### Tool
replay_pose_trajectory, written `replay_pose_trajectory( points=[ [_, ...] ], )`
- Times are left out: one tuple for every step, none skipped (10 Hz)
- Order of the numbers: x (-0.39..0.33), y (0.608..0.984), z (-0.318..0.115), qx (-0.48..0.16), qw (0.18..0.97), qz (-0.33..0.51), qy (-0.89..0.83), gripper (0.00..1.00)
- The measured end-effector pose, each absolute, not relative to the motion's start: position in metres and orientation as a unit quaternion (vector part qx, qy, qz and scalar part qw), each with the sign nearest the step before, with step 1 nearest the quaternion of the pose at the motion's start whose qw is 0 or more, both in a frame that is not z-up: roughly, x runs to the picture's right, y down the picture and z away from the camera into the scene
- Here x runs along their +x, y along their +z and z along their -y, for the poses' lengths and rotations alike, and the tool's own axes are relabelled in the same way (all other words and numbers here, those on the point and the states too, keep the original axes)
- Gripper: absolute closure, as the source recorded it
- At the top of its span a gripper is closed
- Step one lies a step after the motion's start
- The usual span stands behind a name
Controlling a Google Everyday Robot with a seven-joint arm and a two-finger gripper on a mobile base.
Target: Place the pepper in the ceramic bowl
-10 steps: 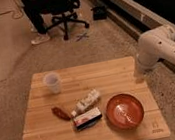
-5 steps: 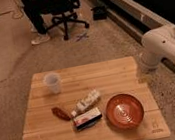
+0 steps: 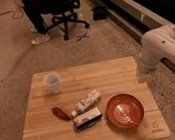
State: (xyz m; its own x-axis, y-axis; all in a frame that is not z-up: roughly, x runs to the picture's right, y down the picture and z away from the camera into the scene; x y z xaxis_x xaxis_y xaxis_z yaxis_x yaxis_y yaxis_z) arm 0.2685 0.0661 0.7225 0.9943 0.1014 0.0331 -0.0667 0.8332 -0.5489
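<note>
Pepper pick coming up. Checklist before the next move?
1. Pepper found: ok. It lies on the table, front left, with nothing on it.
2. Ceramic bowl ready: ok. It is upright with nothing inside, front right.
3. Straight path from pepper to bowl: not ok. The red-and-white box and the white bottle lie between them, so carry over them.
4. Claw open for the grasp: ok. It is partly open and out of view; only the arm shows, off the table's right edge.
5. Plastic cup clear of the pepper: ok. It stands apart, back left.
</note>
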Motion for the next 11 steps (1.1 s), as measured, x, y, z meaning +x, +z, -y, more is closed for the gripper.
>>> replay_pose_trajectory(
  points=[
    [0.262,0.723,-0.065,-0.286,0.957,0.029,0.045,0.59],
    [0.251,0.723,-0.064,-0.287,0.956,0.029,0.044,0.59],
    [0.249,0.723,-0.064,-0.285,0.957,0.029,0.046,0.59],
    [0.255,0.722,-0.063,-0.282,0.958,0.026,0.051,0.59],
    [0.265,0.721,-0.062,-0.283,0.958,0.024,0.047,0.59],
    [0.269,0.721,-0.061,-0.284,0.958,0.026,0.045,0.59],
    [0.271,0.72,-0.063,-0.286,0.957,0.025,0.045,0.59],
    [0.264,0.72,-0.063,-0.285,0.957,0.025,0.047,0.59],
    [0.252,0.721,-0.063,-0.284,0.957,0.026,0.046,0.59],
    [0.246,0.721,-0.062,-0.283,0.958,0.026,0.043,0.59],
    [0.248,0.721,-0.06,-0.282,0.958,0.026,0.045,0.59]
  ],
)
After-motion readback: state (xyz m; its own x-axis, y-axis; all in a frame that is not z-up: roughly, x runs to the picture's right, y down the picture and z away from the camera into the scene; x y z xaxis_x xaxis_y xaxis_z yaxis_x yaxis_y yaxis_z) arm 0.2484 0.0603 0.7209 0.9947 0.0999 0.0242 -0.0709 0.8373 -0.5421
